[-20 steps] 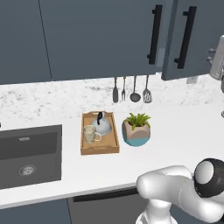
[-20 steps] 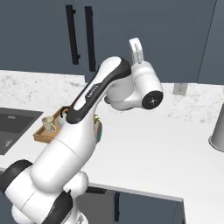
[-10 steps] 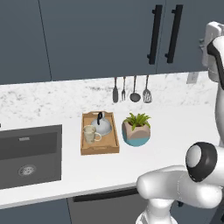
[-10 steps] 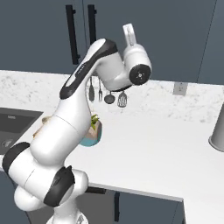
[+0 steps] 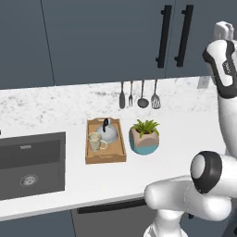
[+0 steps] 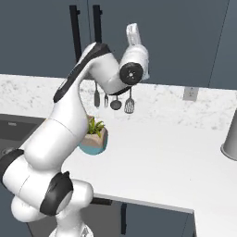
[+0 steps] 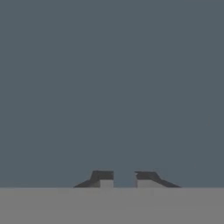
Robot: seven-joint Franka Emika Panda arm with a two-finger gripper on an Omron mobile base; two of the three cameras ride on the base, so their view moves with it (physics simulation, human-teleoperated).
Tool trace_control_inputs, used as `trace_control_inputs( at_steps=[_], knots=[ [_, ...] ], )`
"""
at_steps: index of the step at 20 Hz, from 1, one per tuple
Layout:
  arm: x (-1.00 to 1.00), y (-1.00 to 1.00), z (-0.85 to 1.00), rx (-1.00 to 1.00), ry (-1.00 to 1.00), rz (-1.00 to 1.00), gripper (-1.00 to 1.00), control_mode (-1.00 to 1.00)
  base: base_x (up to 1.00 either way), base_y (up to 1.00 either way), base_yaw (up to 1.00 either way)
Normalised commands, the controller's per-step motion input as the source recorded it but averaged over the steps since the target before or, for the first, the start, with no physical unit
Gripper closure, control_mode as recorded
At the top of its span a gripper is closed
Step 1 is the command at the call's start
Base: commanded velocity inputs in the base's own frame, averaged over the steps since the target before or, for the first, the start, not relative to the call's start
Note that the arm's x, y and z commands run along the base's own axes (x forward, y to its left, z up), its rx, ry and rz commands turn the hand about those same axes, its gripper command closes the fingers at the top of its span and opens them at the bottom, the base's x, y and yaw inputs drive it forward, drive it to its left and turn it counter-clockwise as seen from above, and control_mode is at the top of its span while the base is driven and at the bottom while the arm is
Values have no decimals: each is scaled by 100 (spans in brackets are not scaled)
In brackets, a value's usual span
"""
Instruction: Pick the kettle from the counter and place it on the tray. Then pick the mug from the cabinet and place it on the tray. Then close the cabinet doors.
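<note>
The cabinet doors [image 5: 175, 37] stand flush, bar handles side by side. On the marble surface [image 5: 55, 111] the wooden tray [image 5: 105, 156] carries the kettle [image 5: 108, 133] and, just in front, the mug [image 5: 95, 142], beside a potted plant [image 5: 144, 136]. The gripper [image 7: 124, 178] faces flat slate-blue, fingertips apart and empty.

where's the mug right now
In the left base view the mug stands in the wooden tray on the counter, at the tray's near left, just in front of the kettle and right of the sink.
</note>
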Motion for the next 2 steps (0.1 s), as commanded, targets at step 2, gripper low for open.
trace_control_inputs(
  at_steps=[2],
  knots=[
    [100,0,0,1,8,-3,100,-100,0,0,0]
  ],
)
